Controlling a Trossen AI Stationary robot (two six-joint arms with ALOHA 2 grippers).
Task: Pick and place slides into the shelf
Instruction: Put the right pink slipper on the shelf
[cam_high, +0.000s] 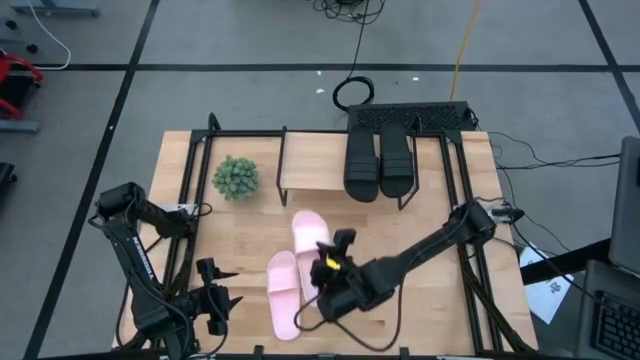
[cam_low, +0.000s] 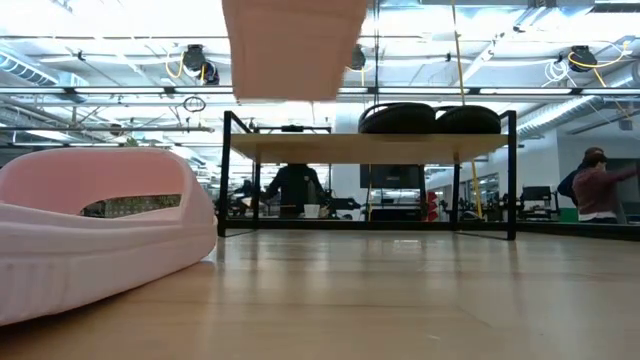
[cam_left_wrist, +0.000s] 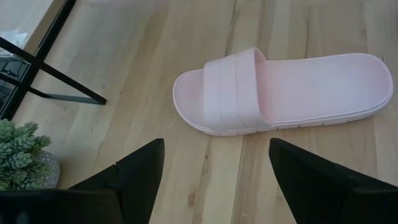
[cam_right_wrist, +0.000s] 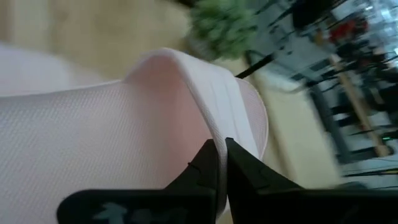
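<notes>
Two black slides (cam_high: 378, 160) lie side by side on the shelf's light wood top board (cam_high: 315, 160), also in the low view (cam_low: 430, 118). One pink slide (cam_high: 283, 292) lies flat on its sole on the table, seen in the left wrist view (cam_left_wrist: 280, 93) and low view (cam_low: 100, 230). My right gripper (cam_high: 335, 255) is shut on the other pink slide (cam_high: 308, 238), whose sole shows high in the low view (cam_low: 295, 45). My left gripper (cam_high: 215, 300) is open and empty, at the near left, beside the lying slide. My right gripper pinches the pink slide's side edge (cam_right_wrist: 211, 134) between its two fingers (cam_right_wrist: 249, 171), close to where the wide strap (cam_right_wrist: 230, 99) joins the sole. The fingers come from the table's right side. The slide is lifted clear of the table.
A small green plant in a pot (cam_high: 235, 177) stands at the far left of the table, left of the shelf. The shelf's black legs (cam_low: 225, 175) stand on the table. People show in the room behind (cam_low: 600, 185). Cables run at the table's right.
</notes>
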